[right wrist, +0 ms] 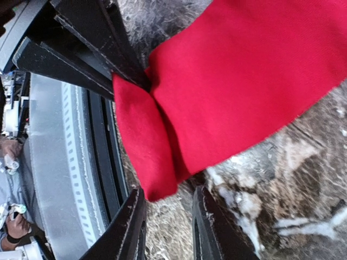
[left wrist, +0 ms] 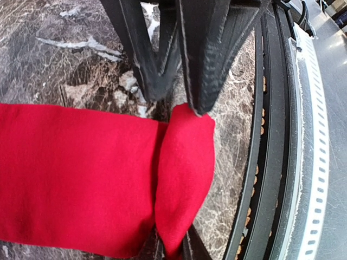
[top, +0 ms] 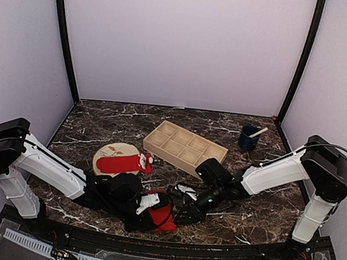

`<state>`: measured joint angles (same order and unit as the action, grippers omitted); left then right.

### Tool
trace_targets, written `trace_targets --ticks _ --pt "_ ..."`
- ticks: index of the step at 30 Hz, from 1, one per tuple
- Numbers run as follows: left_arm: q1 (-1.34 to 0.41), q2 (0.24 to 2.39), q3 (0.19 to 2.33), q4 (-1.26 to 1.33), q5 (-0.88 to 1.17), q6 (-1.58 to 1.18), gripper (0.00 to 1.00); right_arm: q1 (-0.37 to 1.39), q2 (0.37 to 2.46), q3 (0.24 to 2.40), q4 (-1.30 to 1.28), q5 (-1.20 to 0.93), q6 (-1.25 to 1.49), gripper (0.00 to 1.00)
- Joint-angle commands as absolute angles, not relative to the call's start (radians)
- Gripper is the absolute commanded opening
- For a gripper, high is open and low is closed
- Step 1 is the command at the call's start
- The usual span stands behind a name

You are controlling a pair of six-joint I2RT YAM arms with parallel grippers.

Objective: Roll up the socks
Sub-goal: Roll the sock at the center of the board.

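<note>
A plain red sock (top: 163,218) lies flat on the marble near the front edge, one end folded over. In the left wrist view this sock (left wrist: 81,173) has its folded end (left wrist: 184,162) pinched between my left gripper's (left wrist: 176,250) fingers. My left gripper (top: 150,207) is shut on that fold. My right gripper (top: 183,213) faces it from the other side. In the right wrist view its fingers (right wrist: 133,227) stand apart, open, with the fold's tip (right wrist: 154,179) just at the fingertips (right wrist: 169,197). A second red sock with white markings (top: 123,162) lies on the beige plate (top: 106,153).
A wooden compartment tray (top: 186,147) sits behind the grippers. A blue cup (top: 247,139) with a wooden stick stands at the back right. The table's black and metal front rail (left wrist: 303,162) runs right beside the folded sock end.
</note>
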<state>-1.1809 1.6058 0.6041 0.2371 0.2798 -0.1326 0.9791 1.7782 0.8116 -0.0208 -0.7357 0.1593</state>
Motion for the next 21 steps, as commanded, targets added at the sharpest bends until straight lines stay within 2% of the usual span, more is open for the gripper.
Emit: trace_targets --ticks 1,13,21 --pt "-1.161 1.574 0.577 0.209 0.334 -0.184 0.12 0.973 1.729 0.776 0.059 -0.657 0.168 0.28" --pt "-1.057 1.586 0.552 0.241 0.542 -0.287 0.14 1.000 1.563 0.634 0.199 -0.453 0.124 0.28" --pt "-1.020 1.655 0.561 0.258 0.674 -0.325 0.15 1.154 1.498 0.597 0.220 -0.206 0.010 0.28"
